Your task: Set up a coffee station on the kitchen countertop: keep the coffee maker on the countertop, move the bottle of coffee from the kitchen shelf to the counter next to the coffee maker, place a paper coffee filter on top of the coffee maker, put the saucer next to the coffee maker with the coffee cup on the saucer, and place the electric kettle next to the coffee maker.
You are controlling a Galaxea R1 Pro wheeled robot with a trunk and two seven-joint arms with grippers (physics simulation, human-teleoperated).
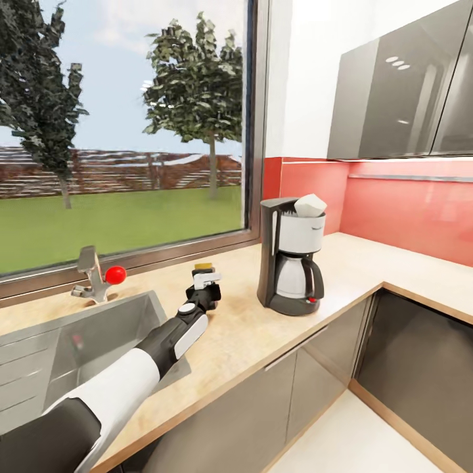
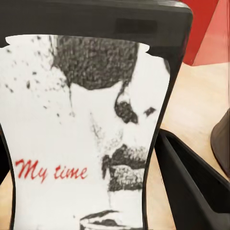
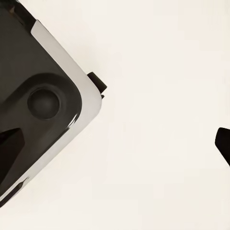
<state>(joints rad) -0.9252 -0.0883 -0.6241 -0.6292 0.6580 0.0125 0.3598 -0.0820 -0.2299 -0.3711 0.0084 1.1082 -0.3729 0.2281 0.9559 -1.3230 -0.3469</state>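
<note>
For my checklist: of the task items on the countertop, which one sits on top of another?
The paper coffee filter: it rests on the coffee maker, while the coffee bottle is at the left gripper.

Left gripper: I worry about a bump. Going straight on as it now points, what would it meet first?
Left gripper is shut on the bottle of coffee; beyond lies bare countertop, then probably the window sill. The coffee maker stands off to one side.

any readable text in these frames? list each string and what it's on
"My time": red script on the pale label of the bottle of coffee, held between the left gripper fingers over the countertop.
Small dark marking on the white front panel of the coffee maker: too blurred to read.
Nothing else legible.
</note>
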